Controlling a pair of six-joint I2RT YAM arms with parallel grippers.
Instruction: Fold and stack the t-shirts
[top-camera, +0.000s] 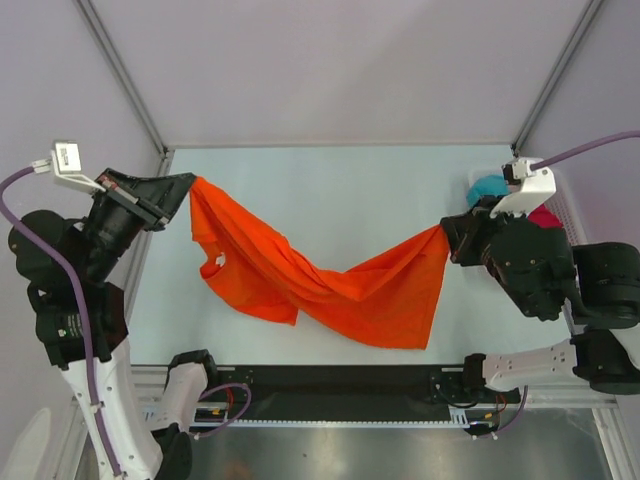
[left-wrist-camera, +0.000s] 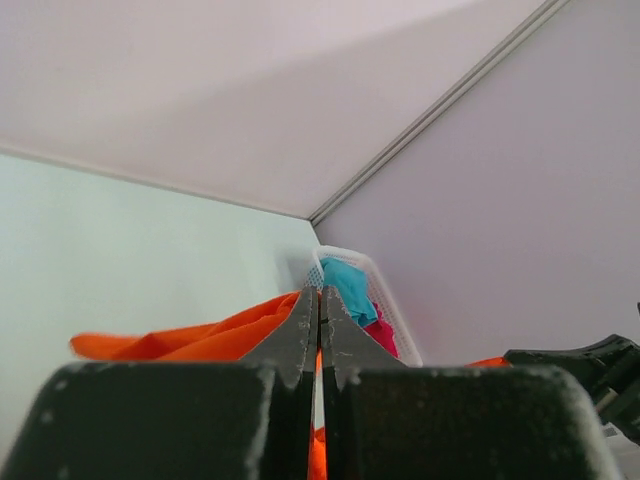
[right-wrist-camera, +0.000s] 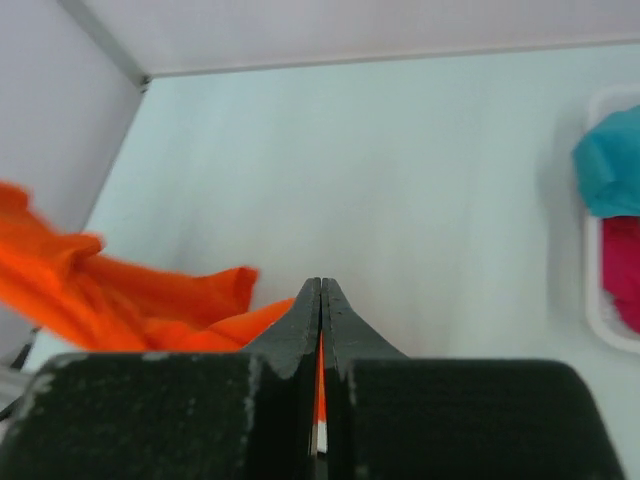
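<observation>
Orange t-shirt sags, pinched in both jaws.

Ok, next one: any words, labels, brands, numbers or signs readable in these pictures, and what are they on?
No text can be read.
orange t-shirt: small white collar tag, too small to read.
left arm's dark joint: faint pale mark, too blurred to read.
teal t-shirt, magenta t-shirt, white basket: no print visible.
</observation>
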